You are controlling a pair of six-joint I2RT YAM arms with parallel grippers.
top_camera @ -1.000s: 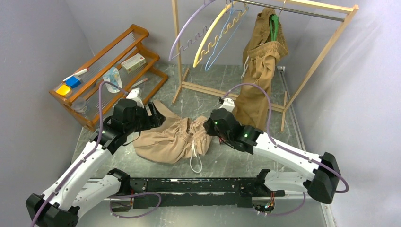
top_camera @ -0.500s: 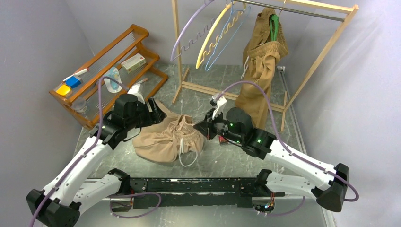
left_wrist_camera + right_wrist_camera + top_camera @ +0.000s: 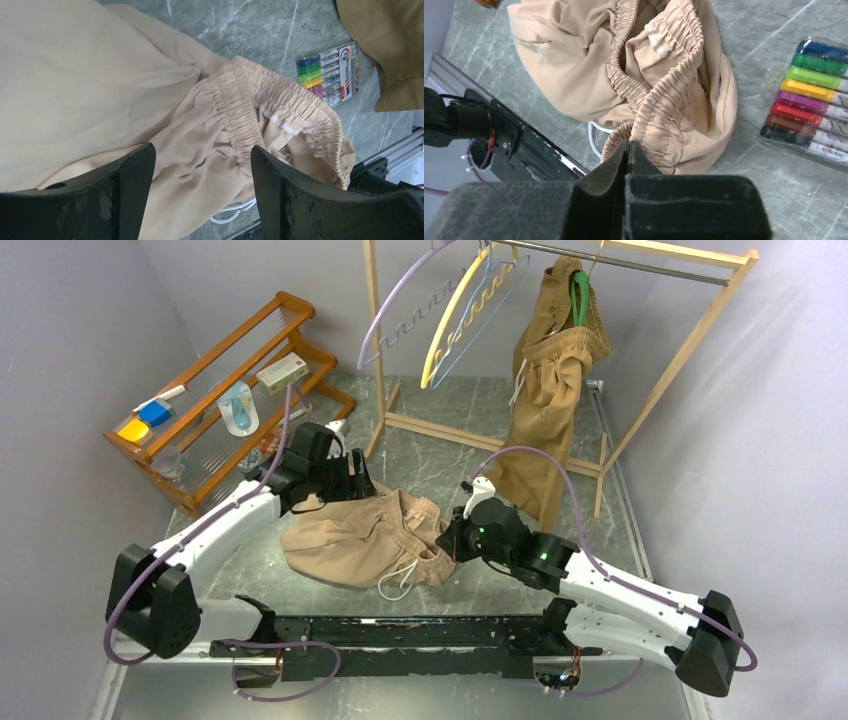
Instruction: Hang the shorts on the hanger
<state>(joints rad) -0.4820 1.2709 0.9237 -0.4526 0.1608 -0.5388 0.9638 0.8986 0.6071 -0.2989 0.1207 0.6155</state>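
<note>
The light tan shorts (image 3: 350, 540) lie crumpled on the grey table, waistband open toward the right, white drawstring (image 3: 400, 582) at the near side. My left gripper (image 3: 352, 480) is open over the far left part of the shorts; in the left wrist view (image 3: 202, 165) fabric (image 3: 100, 75) lies below its spread fingers. My right gripper (image 3: 452, 540) is shut at the right end of the gathered waistband (image 3: 674, 65), its tips (image 3: 630, 145) pinching the band's edge. The light-blue hanger (image 3: 487, 312) hangs on the wooden rack, far from both grippers.
A lilac hanger (image 3: 395, 310) and a yellow hanger (image 3: 447, 325) hang beside the blue one. Darker brown shorts (image 3: 545, 390) hang on the rack (image 3: 690, 345). A marker pack (image 3: 809, 105) lies right of the shorts. A wooden shelf (image 3: 235, 370) stands far left.
My left arm reached forward and right over the shorts. My right gripper dropped and moved toward the near edge, and the waistband's right end spread that way with it.
</note>
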